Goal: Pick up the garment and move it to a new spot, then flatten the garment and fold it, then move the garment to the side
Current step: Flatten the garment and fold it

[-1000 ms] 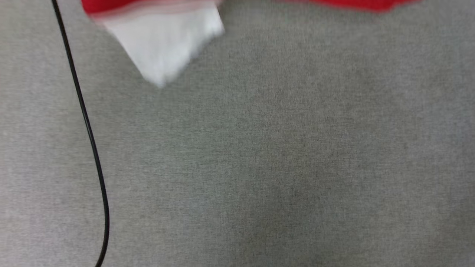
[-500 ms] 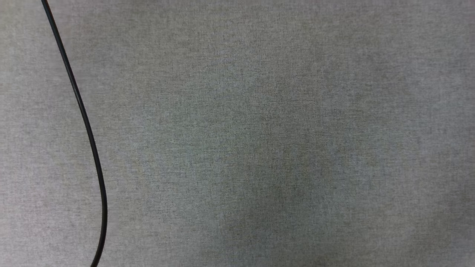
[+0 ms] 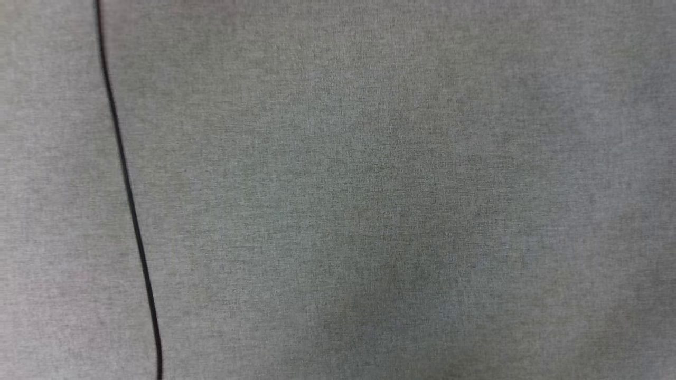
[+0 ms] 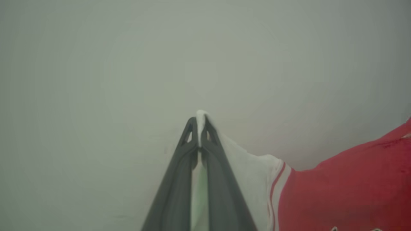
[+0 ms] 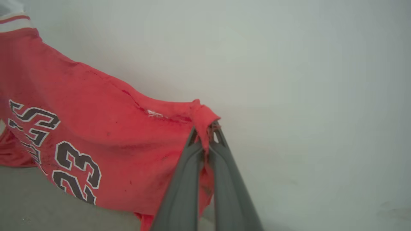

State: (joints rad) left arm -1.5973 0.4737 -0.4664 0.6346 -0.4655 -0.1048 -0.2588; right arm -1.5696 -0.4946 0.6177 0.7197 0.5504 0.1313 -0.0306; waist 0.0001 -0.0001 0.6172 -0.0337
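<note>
The garment point(image 5: 96, 128), a red jersey with black-and-white "23" lettering, hangs stretched between both grippers. In the left wrist view my left gripper point(image 4: 199, 123) is shut on the tip of its white sleeve point(image 4: 247, 170), and the red body point(image 4: 346, 186) trails off to the lower right. My right gripper point(image 5: 205, 128) is shut on a bunched red corner of the garment, and the cloth sags away to the left of that view. Behind the garment in both wrist views is a plain pale surface.
The head view looks down on grey woven cloth point(image 3: 369, 200) covering the work surface. A thin black cable point(image 3: 129, 200) runs down its left side from top to bottom.
A second ago the garment's white sleeve and red edge showed at the top of the head view; they have since gone out of it. The cable has shifted slightly in the picture.
</note>
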